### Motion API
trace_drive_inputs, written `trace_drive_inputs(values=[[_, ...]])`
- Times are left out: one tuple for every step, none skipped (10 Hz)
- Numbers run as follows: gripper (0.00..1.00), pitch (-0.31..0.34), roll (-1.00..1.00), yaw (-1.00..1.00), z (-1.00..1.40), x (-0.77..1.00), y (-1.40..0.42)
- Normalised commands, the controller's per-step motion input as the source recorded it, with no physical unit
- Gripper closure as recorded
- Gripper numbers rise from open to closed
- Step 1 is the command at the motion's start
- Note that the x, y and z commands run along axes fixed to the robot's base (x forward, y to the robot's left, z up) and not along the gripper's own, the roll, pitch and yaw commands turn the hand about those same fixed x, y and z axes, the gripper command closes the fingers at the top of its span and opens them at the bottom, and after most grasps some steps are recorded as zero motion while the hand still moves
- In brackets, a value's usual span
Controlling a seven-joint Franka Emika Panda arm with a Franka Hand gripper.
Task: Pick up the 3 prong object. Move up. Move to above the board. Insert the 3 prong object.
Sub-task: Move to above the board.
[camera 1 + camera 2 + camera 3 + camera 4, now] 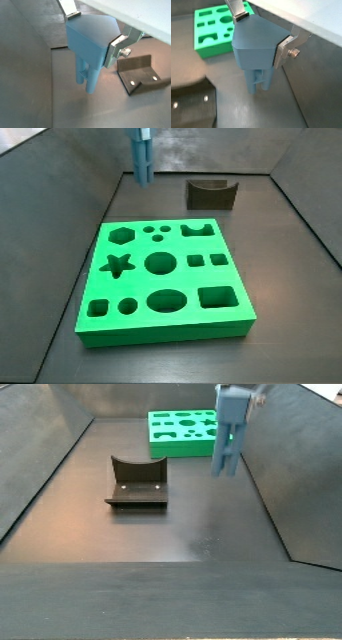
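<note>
Gripper (92,31) is clamped on the wide blocky head of the tall slender blue-grey 3 prong object (88,47), silver finger plates (282,51) pressed to both sides, prongs hanging straight down. In a side view the piece (229,439) is up in the air, clear of the dark floor (174,524). It's beside the big bright green board with cut-out holes (185,432), not over it. The dark L-shaped fixture (136,484) sits on the floor nearby.

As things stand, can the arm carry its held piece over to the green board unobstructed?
Probably yes. The pincer is shut on the 3 prong object, lifted clear of the floor, and nothing stands between it and the board; the fixture sits lower, off to the side.
</note>
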Motion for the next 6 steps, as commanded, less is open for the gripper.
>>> trace_drive_inputs(values=[[1.0, 0.124, 0.0, -0.02, 1.0, -0.07, -0.65], [1.0, 0.103, -0.02, -0.01, 1.0, -0.05, -0.53], [1.0, 0.098, -0.04, 0.0, 1.0, -0.04, -0.44], [1.0, 0.095, -0.09, 0.0, 0.81, -0.01, -0.21], [1.0, 0.091, -0.09, 0.0, 0.71, -0.01, -0.13], [1.0, 0.084, -0.1, 0.0, 0.51, 0.0, -0.06]])
